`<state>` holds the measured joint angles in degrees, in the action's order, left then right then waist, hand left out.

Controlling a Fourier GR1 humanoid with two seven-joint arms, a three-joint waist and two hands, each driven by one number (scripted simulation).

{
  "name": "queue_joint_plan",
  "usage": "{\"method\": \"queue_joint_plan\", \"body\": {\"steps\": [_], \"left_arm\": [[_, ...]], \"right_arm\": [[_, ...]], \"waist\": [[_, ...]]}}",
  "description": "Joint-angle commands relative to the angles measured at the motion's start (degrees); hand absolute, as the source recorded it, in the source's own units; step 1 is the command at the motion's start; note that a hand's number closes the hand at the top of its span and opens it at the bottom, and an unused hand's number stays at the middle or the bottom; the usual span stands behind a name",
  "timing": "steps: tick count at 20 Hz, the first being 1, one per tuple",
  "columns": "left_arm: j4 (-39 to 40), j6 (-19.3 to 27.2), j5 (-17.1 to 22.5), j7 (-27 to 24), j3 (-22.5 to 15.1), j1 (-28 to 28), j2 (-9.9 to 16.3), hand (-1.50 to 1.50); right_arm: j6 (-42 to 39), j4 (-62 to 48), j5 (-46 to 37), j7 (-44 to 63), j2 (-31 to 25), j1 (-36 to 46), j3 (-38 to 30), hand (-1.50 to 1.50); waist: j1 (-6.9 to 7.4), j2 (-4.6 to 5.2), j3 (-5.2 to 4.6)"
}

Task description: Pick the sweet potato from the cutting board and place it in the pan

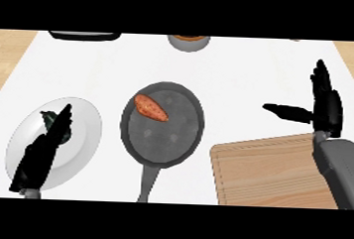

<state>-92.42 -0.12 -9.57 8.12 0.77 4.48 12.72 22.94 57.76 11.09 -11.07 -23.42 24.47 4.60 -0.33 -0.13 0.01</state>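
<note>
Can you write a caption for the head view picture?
Orange sweet potato lies inside the dark round pan, wooden cutting board bare.

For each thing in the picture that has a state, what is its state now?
Sweet potato: lying in the pan, upper left part.
Pan: holds the sweet potato, handle toward the robot.
Cutting board: nothing on it.
Left robot hand: open, over the plate.
Right robot hand: open, holding nothing.

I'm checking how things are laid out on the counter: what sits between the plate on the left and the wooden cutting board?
In the head view, the pan sits between the plate and the cutting board, with the sweet potato inside it.
</note>
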Motion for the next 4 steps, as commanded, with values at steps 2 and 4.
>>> {"method": "queue_joint_plan", "body": {"steps": [2, 4], "left_arm": [[2.8, 1.5, -2.4, -4.7, -0.8, 2.0, -2.0, 0.0], [-1.7, -2.5, -0.1, -0.8, 1.5, 1.9, 0.6, 0.0]], "right_arm": [[-9.0, 6.1, 3.3, 1.2, -7.5, -6.7, -4.4, -1.5], [-9.9, 4.0, 1.8, 0.5, -5.2, -5.4, -6.3, -1.5]], "waist": [[-0.11, -0.01, -0.03], [0.43, 0.08, -0.01]]}}
